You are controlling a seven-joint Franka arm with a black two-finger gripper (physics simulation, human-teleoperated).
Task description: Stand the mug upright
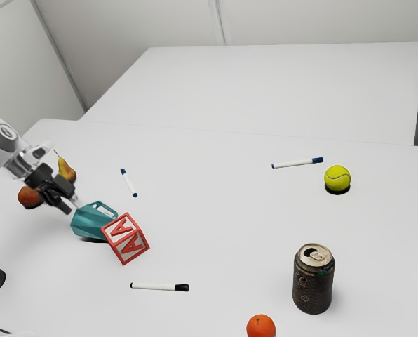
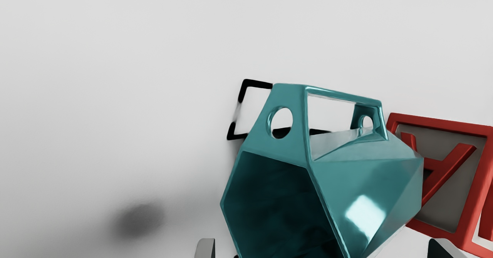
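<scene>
Mug (image 1: 90, 221) of glossy teal, faceted and angular-handled, lies on its side on the smooth white worktop (image 1: 216, 217), its mouth towards the black two-finger tool (image 1: 71, 205). The tool's fingers stand wide apart near that mouth. A red-framed, grey-faced letter cube (image 1: 127, 240) sits by the mug's base.

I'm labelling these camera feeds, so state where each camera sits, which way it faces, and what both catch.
Exterior view: beside the arm and above the table, facing down across it; the arm enters from the exterior view's left, ending in its gripper.
Wrist view: on the hand, facing past the gripper toward the tabletop and the teal mug; two fingertips stand apart at the bottom edge.
Shared: the mug on its side and the red-framed letter block.
</scene>
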